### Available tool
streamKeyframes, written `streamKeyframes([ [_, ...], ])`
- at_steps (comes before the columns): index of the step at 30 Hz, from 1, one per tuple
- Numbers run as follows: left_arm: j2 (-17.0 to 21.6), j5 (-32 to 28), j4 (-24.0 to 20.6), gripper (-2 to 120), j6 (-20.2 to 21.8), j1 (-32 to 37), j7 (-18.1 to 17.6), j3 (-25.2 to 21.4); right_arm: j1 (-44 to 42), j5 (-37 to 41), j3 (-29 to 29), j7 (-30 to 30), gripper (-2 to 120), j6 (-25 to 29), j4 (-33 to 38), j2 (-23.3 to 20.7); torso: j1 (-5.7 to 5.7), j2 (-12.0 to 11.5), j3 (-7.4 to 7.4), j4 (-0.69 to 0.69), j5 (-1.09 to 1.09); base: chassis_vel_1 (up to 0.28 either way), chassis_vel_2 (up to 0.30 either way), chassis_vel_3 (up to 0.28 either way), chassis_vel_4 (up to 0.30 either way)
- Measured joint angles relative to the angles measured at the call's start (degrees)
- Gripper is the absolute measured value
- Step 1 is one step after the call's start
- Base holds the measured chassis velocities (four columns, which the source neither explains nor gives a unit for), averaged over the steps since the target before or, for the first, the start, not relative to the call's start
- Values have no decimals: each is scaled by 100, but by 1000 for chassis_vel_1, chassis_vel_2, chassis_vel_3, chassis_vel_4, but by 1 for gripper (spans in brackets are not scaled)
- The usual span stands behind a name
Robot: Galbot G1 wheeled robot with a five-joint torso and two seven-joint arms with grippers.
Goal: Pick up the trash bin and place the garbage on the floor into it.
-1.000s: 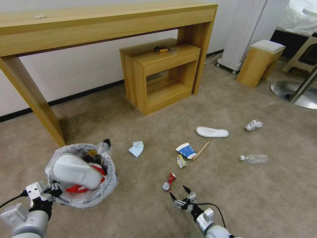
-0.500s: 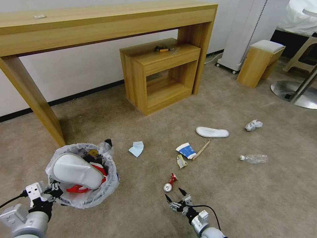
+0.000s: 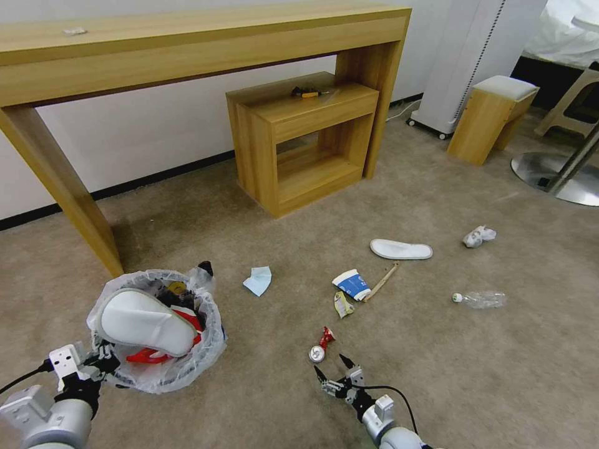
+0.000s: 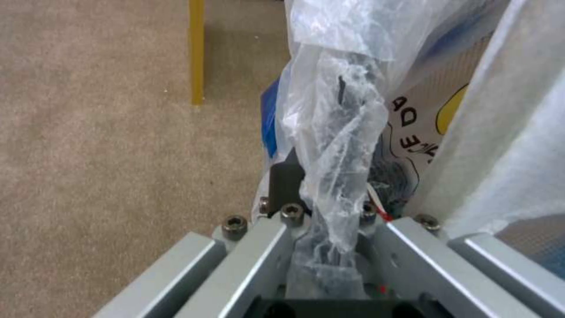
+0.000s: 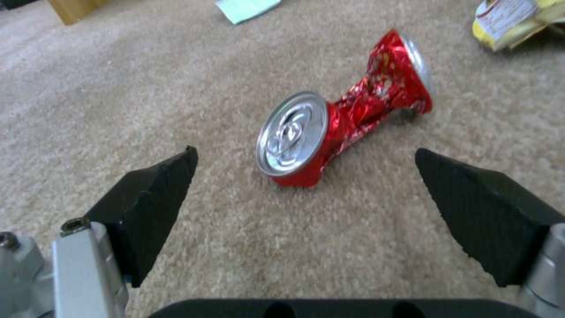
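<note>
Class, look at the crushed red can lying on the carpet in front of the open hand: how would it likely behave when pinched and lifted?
The can is probably light and likely empty, being crumpled at its waist. Its creased middle may give further under a squeeze. Lying on its side with round ends, it might roll a little if the right hand nudges it, though the carpet should damp that.

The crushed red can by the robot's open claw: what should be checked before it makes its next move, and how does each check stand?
1. Right gripper open: ok.
2. Crushed can between the fingertips: not ok, it lies just ahead of them.
3. Can free of other litter: ok; the yellow wrapper lies apart.
4. Left gripper shut on the trash bin rim: ok.
5. Room in the bin: cannot tell; a white slipper covers much of the opening.
</note>
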Motion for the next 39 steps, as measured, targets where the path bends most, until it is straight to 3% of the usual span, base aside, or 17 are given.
streamKeyframes([
  [14,46,-35,25,0,0,-29,-1,-10,300,104,-166,-171,93,16,-603,409,0,0,0,0,0,0,0,0,0],
  [39,12,-14,55,0,-79,45,66,2,579,84,-4,-197,91,63,-1085,661,0,0,0,0,0,0,0,0,0],
])
